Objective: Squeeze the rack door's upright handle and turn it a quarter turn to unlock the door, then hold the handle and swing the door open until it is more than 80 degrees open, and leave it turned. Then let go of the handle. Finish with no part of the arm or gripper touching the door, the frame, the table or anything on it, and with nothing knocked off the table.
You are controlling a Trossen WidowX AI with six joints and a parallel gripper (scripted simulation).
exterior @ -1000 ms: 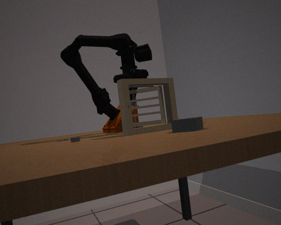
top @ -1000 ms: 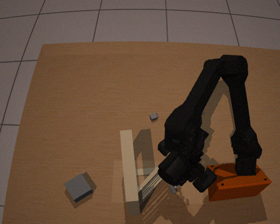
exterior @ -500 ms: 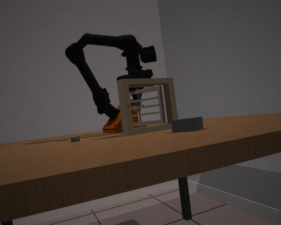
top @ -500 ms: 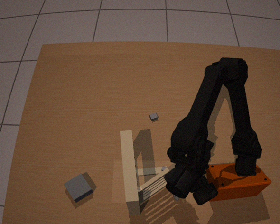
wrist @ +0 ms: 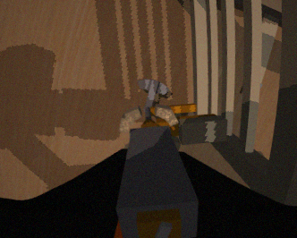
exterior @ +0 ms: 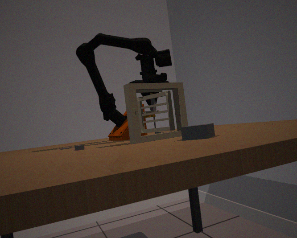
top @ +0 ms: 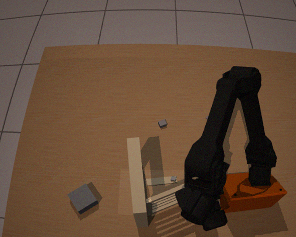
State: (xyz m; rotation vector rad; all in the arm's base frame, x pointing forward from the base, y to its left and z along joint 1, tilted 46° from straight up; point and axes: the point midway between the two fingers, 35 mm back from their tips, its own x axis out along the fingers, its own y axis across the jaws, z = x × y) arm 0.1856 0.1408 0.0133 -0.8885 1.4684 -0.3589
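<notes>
The cream frame (top: 137,176) (exterior: 132,119) stands upright on the table. Its slatted door (top: 165,193) (exterior: 161,112) (wrist: 202,58) is swung far out toward the arm's base, at a wide angle; whether it is past 80 degrees I cannot tell. The grey upright handle (exterior: 153,106) (wrist: 156,183) stands beside the door's free side, with orange parts and a thin rod below. My gripper (exterior: 151,99) (wrist: 152,158) points down, shut on the handle, its black fingers on both sides. In the top view the arm hides gripper and handle. The handle's exact turn is hard to read.
A large grey block (top: 82,197) (exterior: 198,131) lies on the frame's far side. A small grey block (top: 162,122) (exterior: 79,147) lies off the frame's end. The orange base (top: 254,202) (exterior: 121,131) is close behind the open door. My wrist hangs over the open door's free end.
</notes>
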